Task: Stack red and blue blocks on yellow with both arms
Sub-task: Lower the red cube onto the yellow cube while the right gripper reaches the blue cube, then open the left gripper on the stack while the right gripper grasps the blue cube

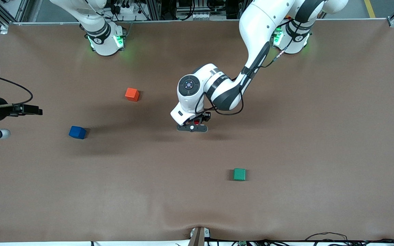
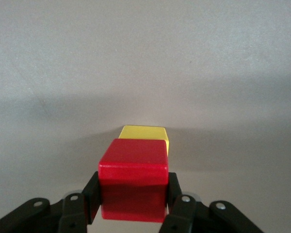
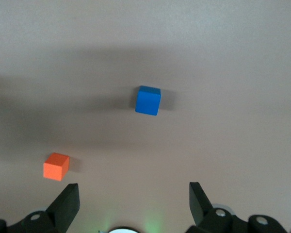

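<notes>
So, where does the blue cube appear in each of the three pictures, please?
Front view: the blue block lies on the table toward the right arm's end, nearer to the front camera than the orange-red cube.
Left wrist view: not in it; only the red and yellow cubes show there.
Right wrist view: the blue block sits near the middle of the picture.
Shared landmark: the orange-red cube, seen in the front and right wrist views.

Orange-red cube [image 1: 132, 94] on the brown table [image 1: 320, 153], toward the right arm's end. Green cube [image 1: 239, 174] well apart from it, nearer the front camera, toward the left arm's end. Both rest flat.
</notes>
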`<state>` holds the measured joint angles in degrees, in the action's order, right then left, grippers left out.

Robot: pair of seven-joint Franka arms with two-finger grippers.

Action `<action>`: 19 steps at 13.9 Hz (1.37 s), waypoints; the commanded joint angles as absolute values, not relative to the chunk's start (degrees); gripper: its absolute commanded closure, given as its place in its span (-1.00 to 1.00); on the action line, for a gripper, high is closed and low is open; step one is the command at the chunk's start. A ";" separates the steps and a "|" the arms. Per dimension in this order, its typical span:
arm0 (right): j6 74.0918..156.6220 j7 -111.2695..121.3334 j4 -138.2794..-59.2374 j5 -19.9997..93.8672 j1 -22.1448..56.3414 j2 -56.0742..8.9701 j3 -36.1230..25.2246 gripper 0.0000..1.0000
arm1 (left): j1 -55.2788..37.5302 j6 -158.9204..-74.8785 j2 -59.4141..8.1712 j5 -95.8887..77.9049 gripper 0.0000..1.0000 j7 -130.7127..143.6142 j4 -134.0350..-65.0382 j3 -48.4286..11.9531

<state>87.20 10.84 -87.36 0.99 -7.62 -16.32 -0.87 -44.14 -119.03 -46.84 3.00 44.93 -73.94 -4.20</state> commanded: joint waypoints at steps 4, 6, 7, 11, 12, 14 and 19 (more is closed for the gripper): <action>95.08 10.55 -92.35 1.14 -8.61 -19.16 -0.18 -1.00 | -45.44 -118.04 -47.73 2.72 -1.00 45.00 -72.25 -3.16; 98.07 10.55 -94.38 1.14 -8.70 -19.16 -0.18 -1.00 | -45.44 -117.78 -47.37 2.72 -1.00 45.00 -72.25 -3.16; 100.70 10.55 -96.22 1.14 -8.53 -19.25 -0.18 -1.00 | -45.44 -117.51 -47.20 2.72 -1.00 45.09 -72.25 -3.16; 109.41 10.55 -102.82 1.23 -8.88 -19.34 -0.18 -1.00 | -45.35 -115.67 -46.58 2.81 -1.00 45.09 -72.25 -3.08; 111.77 10.55 -104.31 1.23 -8.79 -19.51 -0.18 -1.00 | -45.35 -115.23 -46.23 2.81 -1.00 45.09 -72.25 -3.08; 116.17 10.81 -107.39 1.14 -9.05 -19.60 -0.09 -1.00 | -45.35 -115.05 -45.79 2.81 -1.00 45.17 -72.25 -3.08; 119.62 11.16 -108.89 1.14 -10.55 -22.06 -0.09 -1.00 | -45.09 -113.91 -44.91 2.81 -1.00 45.26 -72.25 -3.16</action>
<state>118.50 10.81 -108.13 1.02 -8.84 -21.52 -1.07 -44.59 -115.85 -46.31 3.00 44.93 -72.12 -3.90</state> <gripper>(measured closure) 0.000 0.000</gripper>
